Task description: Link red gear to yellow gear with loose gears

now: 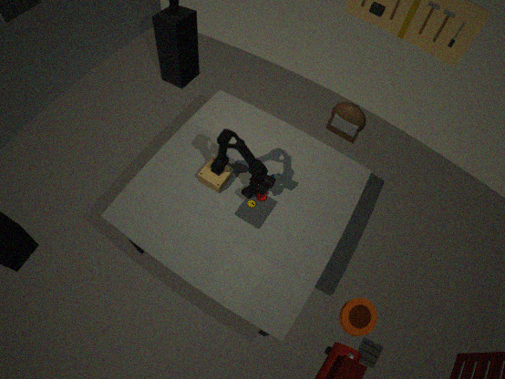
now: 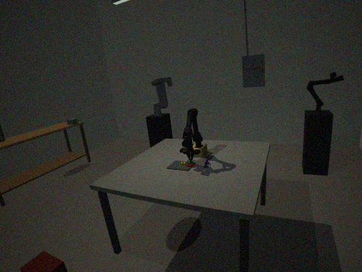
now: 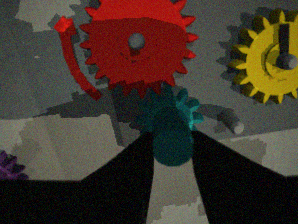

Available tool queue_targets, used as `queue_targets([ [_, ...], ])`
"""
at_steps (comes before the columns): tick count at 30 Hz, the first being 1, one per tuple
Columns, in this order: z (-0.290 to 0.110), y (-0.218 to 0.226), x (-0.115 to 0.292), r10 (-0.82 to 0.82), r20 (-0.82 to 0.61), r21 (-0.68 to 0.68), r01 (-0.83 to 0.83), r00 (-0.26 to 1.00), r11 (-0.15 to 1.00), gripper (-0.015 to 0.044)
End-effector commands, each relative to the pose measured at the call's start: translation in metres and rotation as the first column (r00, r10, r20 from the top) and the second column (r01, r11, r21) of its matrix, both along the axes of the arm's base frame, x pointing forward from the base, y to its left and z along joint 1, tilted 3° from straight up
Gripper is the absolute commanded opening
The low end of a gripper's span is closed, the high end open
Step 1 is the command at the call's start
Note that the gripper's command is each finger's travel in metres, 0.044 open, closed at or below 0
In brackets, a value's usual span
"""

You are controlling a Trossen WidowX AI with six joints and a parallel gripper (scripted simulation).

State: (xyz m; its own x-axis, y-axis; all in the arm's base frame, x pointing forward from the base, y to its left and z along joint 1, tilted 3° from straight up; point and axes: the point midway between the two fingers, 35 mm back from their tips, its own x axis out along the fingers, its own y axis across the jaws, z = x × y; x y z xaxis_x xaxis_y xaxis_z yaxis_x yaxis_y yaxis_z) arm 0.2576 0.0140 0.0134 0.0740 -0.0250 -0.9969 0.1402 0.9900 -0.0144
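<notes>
gripper (image 1: 258, 190) (image 2: 190, 159) (image 3: 171, 139) pinching teal gear (image 2: 191, 161) (image 3: 172, 120) by its stem; gear being held beside red gear (image 1: 262, 197) (image 2: 190, 165) (image 3: 137, 42), seating unclear. placement apparently being worked on; alignment over a peg, then pressing flat, being called for.

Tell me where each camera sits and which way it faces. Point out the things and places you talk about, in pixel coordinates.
Top: high above the table (image 1: 191, 232) (image 2: 170, 186), looking down; the whole arm shows.
Exterior: off beyond a table edge, looking slightly down across it at the arm, its base behind the board (image 1: 260, 219) (image 2: 176, 166).
Wrist: by the gripper (image 2: 190, 157) (image 3: 171, 139), facing the board; only dark fingers show.
Top and exterior share table and arm.
</notes>
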Motion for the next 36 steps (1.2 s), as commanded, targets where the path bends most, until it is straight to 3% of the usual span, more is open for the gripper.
queue_targets([
  [1,0.0,0.0,0.0,-0.058,0.002,0.006,0.058,0.998,0.998,0.0052],
  [5,0.002,0.0,0.001,-0.001,0.001,0.002,0.001,1.0,1.0,0.014],
  [19,0.049,0.001,-0.002,0.041,0.0,-0.001,-0.041,0.999,0.999,0.014],
  [21,0.04,0.005,0.002,0.035,0.0,0.001,-0.035,0.999,0.999,0.0193],
  [30,0.042,0.117,0.039,-0.016,0.004,0.026,0.016,1.0,1.0,0.0429],
  [33,0.042,0.155,0.041,-0.057,0.004,0.021,0.057,0.998,0.998,0.044],
  [36,0.041,0.158,0.04,-0.06,0.004,0.02,0.06,0.998,0.998,0.044],
])
